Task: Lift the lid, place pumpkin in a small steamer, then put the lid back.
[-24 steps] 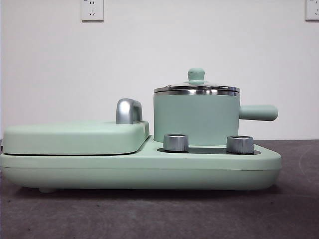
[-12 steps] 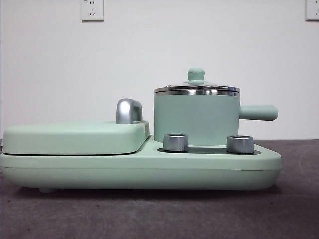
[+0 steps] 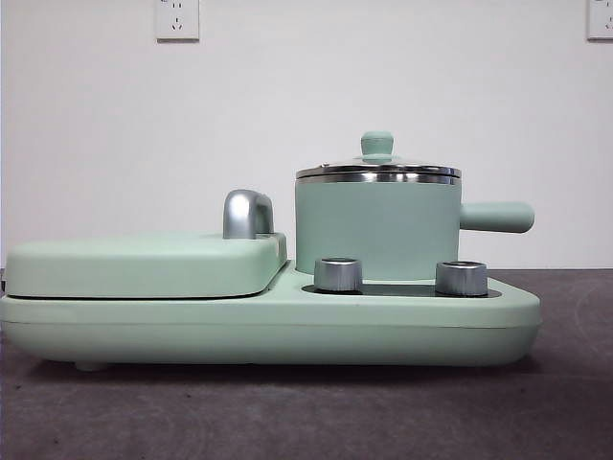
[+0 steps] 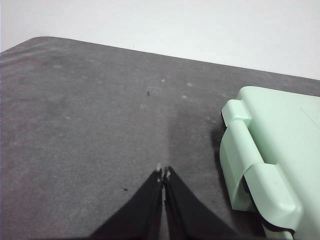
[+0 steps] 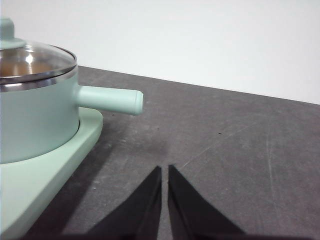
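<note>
The small steamer (image 3: 375,228), a mint-green pot with a straight side handle, stands on the right half of the mint-green cooker base; the right wrist view shows it too (image 5: 35,120). The glass lid (image 3: 377,169) with its mint knob rests on the pot's steel rim, also seen from the right wrist (image 5: 30,62). The pumpkin is out of view. My left gripper (image 4: 163,174) is shut and empty above bare table beside the griddle end of the unit. My right gripper (image 5: 164,170) is shut and empty above the table, off the pot's handle side.
The flat hinged griddle cover (image 3: 144,264) with its chrome handle (image 3: 247,213) fills the unit's left half, its end visible from the left wrist (image 4: 270,160). Two chrome dials (image 3: 338,274) sit in front of the pot. Dark grey table (image 3: 306,412) lies all around.
</note>
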